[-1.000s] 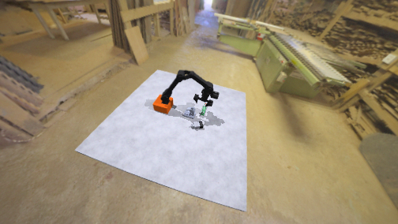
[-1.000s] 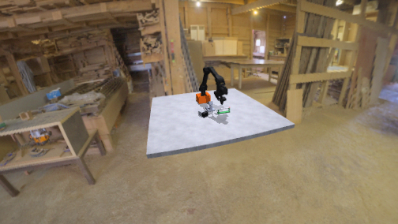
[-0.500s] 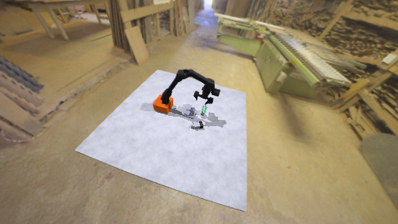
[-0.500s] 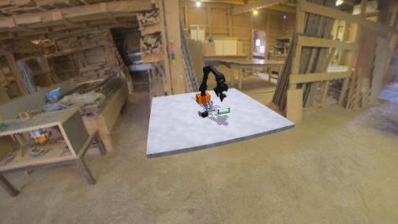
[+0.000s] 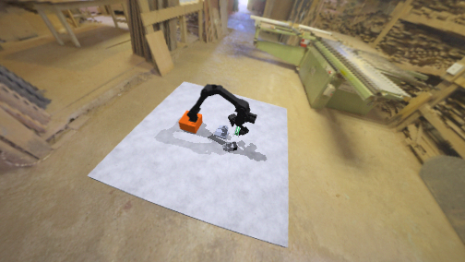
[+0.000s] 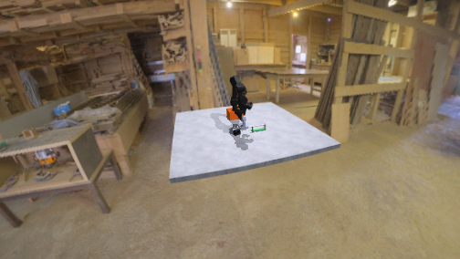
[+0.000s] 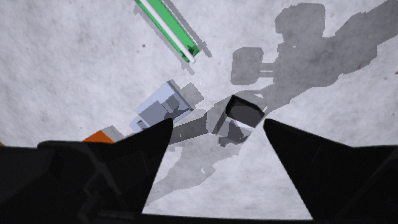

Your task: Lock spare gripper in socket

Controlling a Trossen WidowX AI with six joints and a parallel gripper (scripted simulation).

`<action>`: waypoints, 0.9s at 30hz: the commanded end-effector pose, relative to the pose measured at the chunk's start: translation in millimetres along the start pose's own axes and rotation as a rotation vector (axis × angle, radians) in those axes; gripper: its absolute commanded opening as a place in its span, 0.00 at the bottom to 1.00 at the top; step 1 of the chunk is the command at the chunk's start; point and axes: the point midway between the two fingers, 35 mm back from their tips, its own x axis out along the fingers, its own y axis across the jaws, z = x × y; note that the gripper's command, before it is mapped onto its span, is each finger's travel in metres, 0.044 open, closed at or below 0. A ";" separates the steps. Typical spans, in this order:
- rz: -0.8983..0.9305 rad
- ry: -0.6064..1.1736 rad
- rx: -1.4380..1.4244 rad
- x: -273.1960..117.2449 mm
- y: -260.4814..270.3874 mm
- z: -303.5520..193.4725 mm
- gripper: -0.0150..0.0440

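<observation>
My gripper is open and empty, above the table. In the wrist view the spare gripper, a small black and grey block, lies below and between my fingertips. The pale blue-grey mount stands beside it, partly behind my left-hand finger; its socket cannot be made out clearly. The white lock pin lies along the green cradle, out of the mount. The pin's head is outside the wrist view.
The orange arm base stands behind the mount. The green cradle is on the mount's other side from my fingers in the wrist view. The pale table top carries the arm's shadows.
</observation>
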 end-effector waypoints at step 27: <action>-0.088 0.005 0.408 78.4 -45.8 -57.6 1.00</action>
